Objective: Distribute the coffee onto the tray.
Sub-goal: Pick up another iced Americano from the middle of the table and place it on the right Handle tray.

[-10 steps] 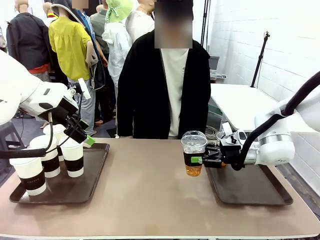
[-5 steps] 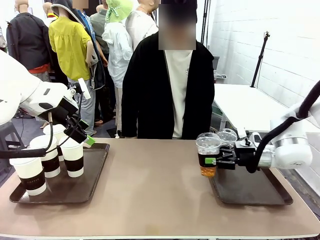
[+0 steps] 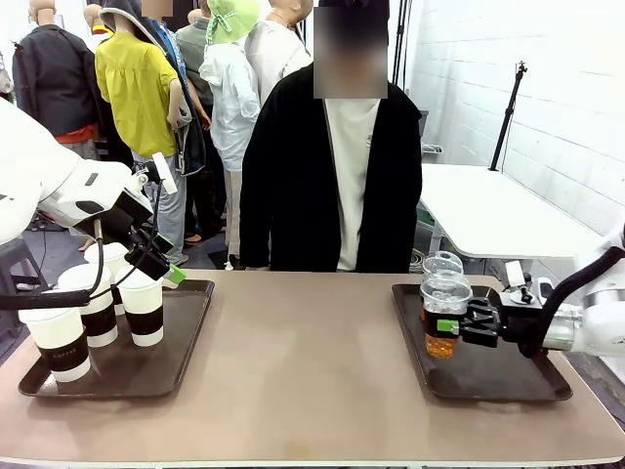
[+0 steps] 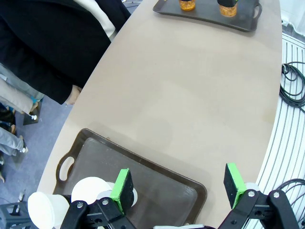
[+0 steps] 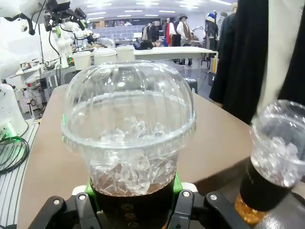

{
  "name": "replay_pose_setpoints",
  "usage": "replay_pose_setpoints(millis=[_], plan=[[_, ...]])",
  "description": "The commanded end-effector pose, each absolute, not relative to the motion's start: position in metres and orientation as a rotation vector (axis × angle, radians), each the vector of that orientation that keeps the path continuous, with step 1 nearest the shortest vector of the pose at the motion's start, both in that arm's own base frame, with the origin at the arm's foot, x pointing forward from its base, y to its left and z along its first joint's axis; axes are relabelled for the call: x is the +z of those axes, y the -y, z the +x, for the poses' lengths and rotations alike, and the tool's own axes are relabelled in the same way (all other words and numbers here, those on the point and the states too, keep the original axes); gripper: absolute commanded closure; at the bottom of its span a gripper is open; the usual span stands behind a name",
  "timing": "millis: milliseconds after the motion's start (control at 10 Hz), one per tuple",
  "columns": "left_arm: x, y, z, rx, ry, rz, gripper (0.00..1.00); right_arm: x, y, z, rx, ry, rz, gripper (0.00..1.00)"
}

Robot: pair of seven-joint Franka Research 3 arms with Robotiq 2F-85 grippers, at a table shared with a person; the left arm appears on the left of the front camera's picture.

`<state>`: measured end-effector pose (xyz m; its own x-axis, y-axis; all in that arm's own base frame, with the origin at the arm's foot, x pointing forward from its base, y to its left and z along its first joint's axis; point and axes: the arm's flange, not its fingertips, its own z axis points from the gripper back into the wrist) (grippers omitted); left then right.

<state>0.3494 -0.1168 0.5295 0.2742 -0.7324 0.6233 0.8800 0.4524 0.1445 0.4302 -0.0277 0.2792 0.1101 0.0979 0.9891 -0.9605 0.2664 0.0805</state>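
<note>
Now the right tray (image 3: 508,383) lies directly beneath the right arm's fingers (image 3: 452,324), which are closed around the dark sleeve of an upright dome-lidded cup (image 3: 444,318) of amber drink, its long axis vertical, so I judge the coming move is mainly straight down. Just beyond that cup a second dome-lidded cup (image 3: 441,265) already stands, close enough to bump. Far across the desk (image 3: 303,371), the left fingers (image 4: 176,188) gape empty above the left tray (image 3: 190,322), beside the white lidded cups (image 3: 93,308).

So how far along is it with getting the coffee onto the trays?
One dome-lidded cup already stands on the right tray. The right gripper holds a second iced cup above that tray, not yet set down. The left gripper hangs open over the white lidded cups on the left tray.
</note>
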Motion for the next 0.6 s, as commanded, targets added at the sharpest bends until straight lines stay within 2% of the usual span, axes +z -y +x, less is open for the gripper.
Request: replay_pose_setpoints(millis=[0, 500], plan=[[0.528, 0.114, 0.351, -1.116, 0.691, -0.269, 0.0, 0.272, 0.037, 0.43, 1.04, 1.204, 1.004, 0.38], [0.528, 0.114, 0.351, -1.116, 0.691, -0.269, 0.0, 0.242, 0.05, 0.435, 1.093, 1.279, 0.96, 0.38]])
